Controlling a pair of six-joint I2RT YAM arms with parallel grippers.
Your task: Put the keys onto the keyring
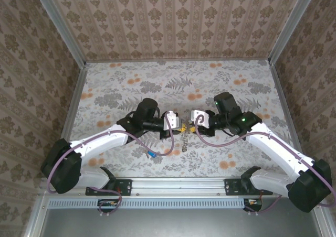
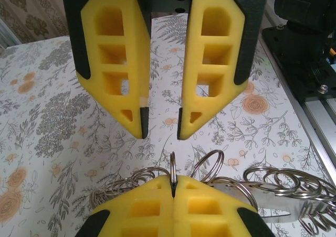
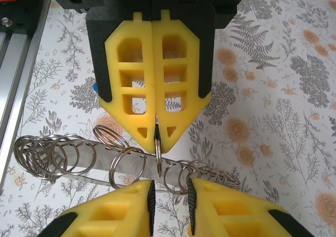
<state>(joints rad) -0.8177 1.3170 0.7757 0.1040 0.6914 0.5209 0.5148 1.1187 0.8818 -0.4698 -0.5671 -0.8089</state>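
Well, closest to me the aluminium rail (image 1: 178, 184) carries both arm bases. Just beyond it a blue-headed key (image 1: 152, 154) lies on the floral table (image 1: 236, 79), beside the left arm's purple cable (image 1: 137, 142) and clear of both grippers.

Further in, the two arms meet tip to tip at mid-table. My left gripper (image 3: 156, 135) has its yellow pads pressed flat together, pinching one upright split ring of the keyring (image 3: 181, 175). From what I see, the keyring is a string of linked metal rings. It spreads out to either side under the fingertips, and from above it trails from the grippers back toward the rail. A flat silver strip (image 3: 100, 170) runs along the rings; I cannot tell what it is.

Facing it, my right gripper (image 2: 161, 124) is parted, with a clear gap between the pads and nothing in them, its tips just short of the pinched ring.

I cannot pick out the yellow-headed key among the yellow pads.

Beyond the arms, bare tablecloth runs to the patterned back wall (image 1: 173, 17).
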